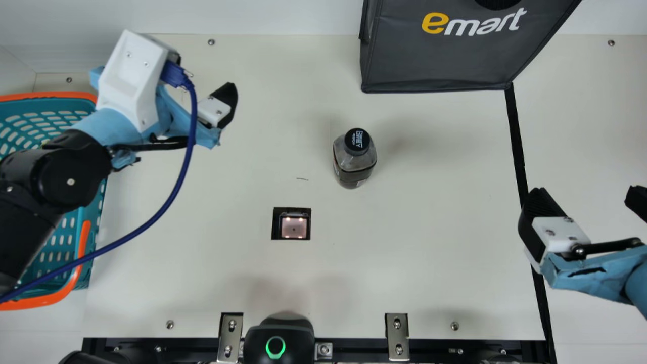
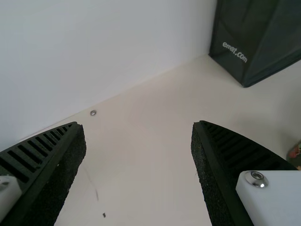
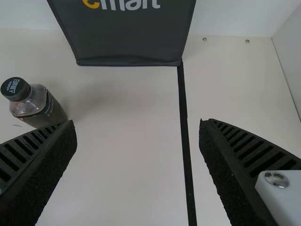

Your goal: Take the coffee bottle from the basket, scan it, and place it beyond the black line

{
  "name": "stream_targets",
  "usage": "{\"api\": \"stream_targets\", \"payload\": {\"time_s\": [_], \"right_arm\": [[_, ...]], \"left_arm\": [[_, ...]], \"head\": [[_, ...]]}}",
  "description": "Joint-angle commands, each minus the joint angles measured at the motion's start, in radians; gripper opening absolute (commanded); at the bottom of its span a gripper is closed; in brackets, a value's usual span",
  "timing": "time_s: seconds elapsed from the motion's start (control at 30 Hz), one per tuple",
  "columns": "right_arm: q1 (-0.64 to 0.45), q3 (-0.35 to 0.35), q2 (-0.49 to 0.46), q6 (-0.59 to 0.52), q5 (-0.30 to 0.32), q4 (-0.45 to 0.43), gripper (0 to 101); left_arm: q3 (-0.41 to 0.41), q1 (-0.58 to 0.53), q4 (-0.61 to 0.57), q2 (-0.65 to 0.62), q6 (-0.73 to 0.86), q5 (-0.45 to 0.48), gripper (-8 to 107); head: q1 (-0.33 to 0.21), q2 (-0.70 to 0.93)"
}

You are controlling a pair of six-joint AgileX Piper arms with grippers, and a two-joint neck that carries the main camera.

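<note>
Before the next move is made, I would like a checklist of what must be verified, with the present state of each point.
1. Is the coffee bottle out of the basket? Ok: upright on the table.
2. Is the left end effector free? Ok: open, holding nothing.
3. Is the right end effector ready? Ok: open, empty.
4. Was the scan done? Cannot tell.
5. Is the coffee bottle beyond the black line? Not ok: on the basket side.
</note>
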Motion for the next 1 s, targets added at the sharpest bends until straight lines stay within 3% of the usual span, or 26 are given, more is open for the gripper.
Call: {"api": "stream_targets", "payload": {"time_s": [0.0,0.97], "right_arm": [[0.0,0.0,0.0,0.0,0.0,0.0,91],[0.0,0.0,0.0,0.0,-0.001,0.0,91]], "left_arm": [[0.009,0.011,0.022,-0.01,-0.025,-0.001,90],[0.138,0.184,0.196,-0.21,-0.237,0.06,90]], "head": [[-0.027,0.002],[-0.027,0.002]]}}
